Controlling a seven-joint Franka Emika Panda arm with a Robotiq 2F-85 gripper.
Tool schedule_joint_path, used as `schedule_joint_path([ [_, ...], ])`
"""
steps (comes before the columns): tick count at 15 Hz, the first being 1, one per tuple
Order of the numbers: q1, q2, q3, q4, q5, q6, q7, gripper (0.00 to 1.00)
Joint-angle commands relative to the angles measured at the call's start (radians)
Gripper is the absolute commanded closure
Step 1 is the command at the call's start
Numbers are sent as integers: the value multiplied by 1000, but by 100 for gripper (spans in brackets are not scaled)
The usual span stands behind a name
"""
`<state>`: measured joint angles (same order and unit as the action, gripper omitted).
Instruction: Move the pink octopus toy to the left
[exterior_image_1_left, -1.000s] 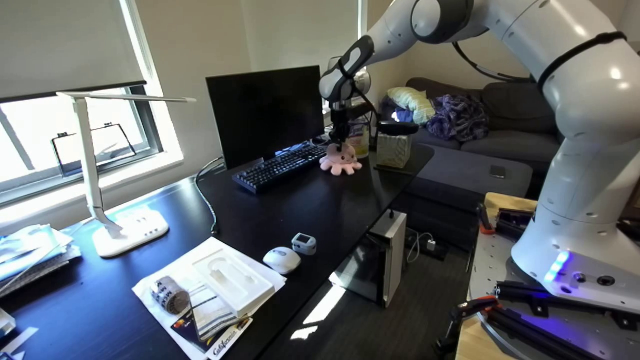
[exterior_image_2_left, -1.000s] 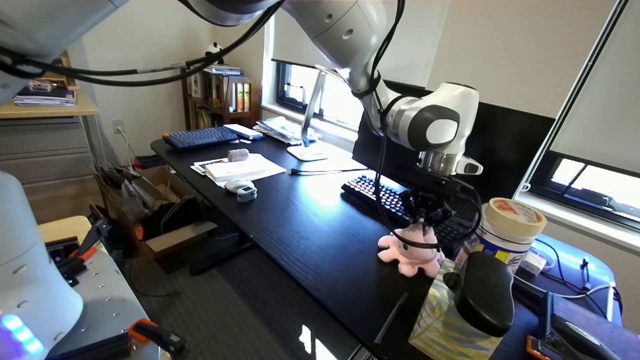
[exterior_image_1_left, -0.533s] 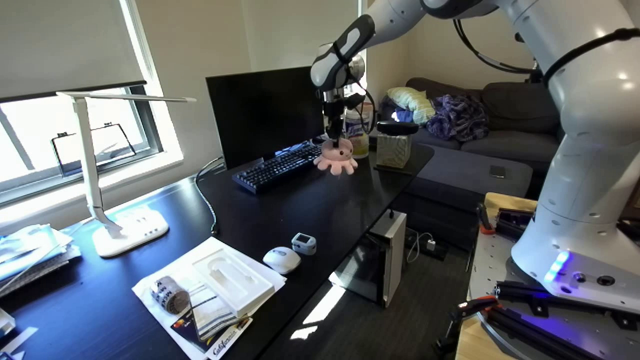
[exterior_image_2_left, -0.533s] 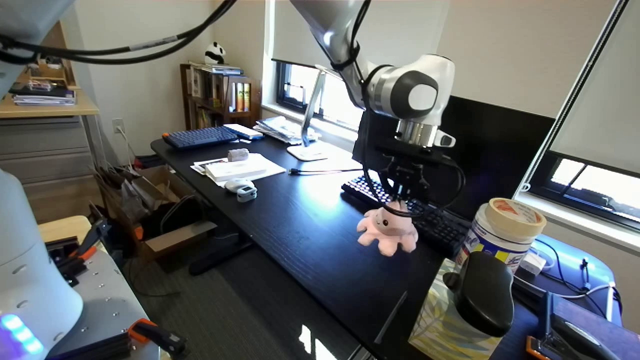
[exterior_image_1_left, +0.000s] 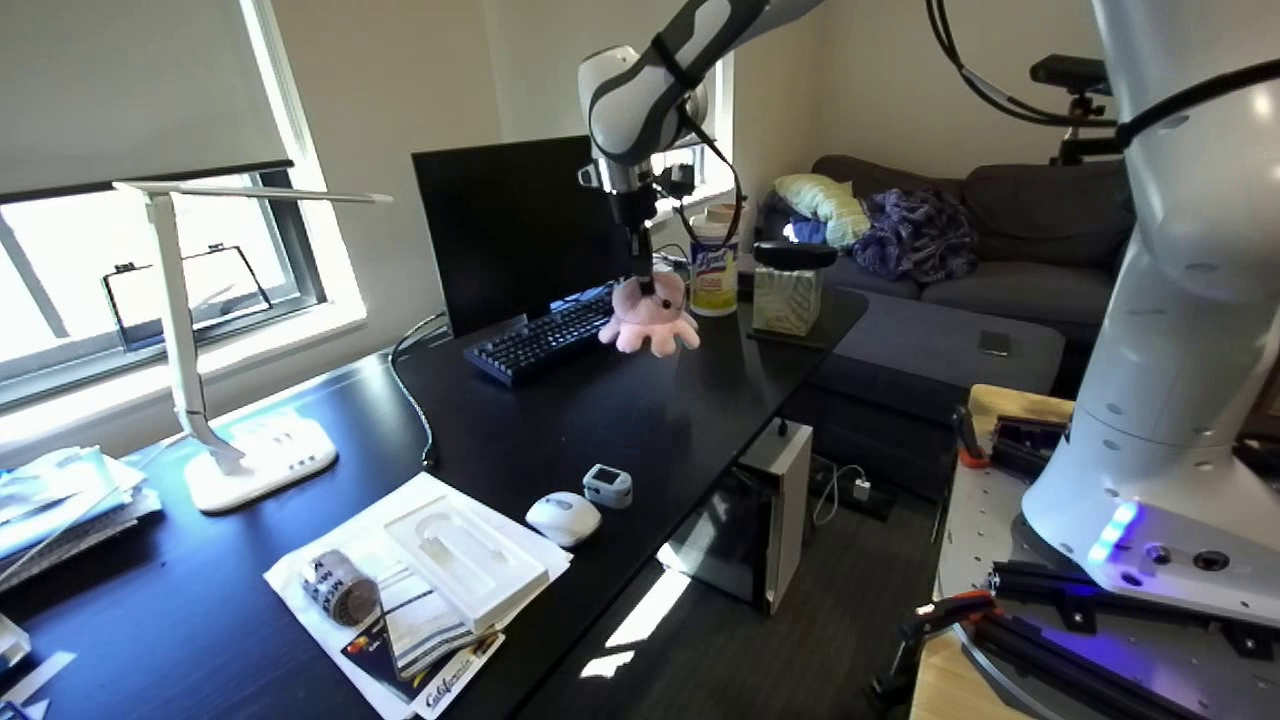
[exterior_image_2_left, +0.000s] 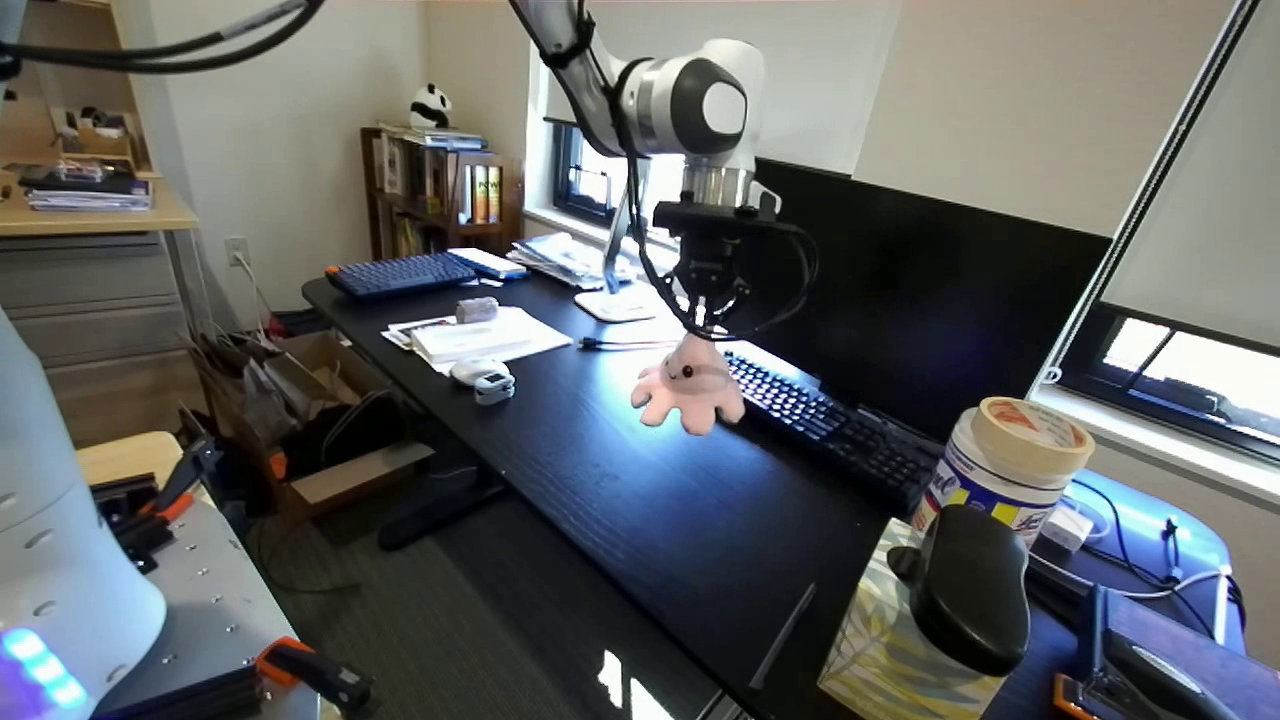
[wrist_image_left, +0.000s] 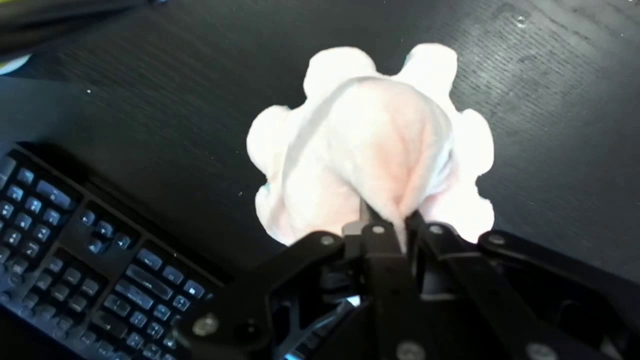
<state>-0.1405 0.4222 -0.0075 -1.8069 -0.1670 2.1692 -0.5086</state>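
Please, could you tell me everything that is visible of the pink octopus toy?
The pink octopus toy is pale pink and looks like soft plush, with a rounded head, short stubby legs spread around it and a dark eye visible in both exterior views. Roughly upright, it appears to hang above the desk, near the keyboard by the monitor, with its legs free. The gripper pinches the fabric of its head from above, creasing it. Its underside is hidden.

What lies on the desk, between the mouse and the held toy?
A small device, beside the mouse, then bare desk towards the toy; both exterior views show this.
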Motion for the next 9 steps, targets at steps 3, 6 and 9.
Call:
schedule_joint_path([
  [3,-3,-16,0,-11,18,-5,7,93],
  [6,9,16,14,-62,39,31,30,93],
  [9,20,37,33,-140,77,51,78,93],
])
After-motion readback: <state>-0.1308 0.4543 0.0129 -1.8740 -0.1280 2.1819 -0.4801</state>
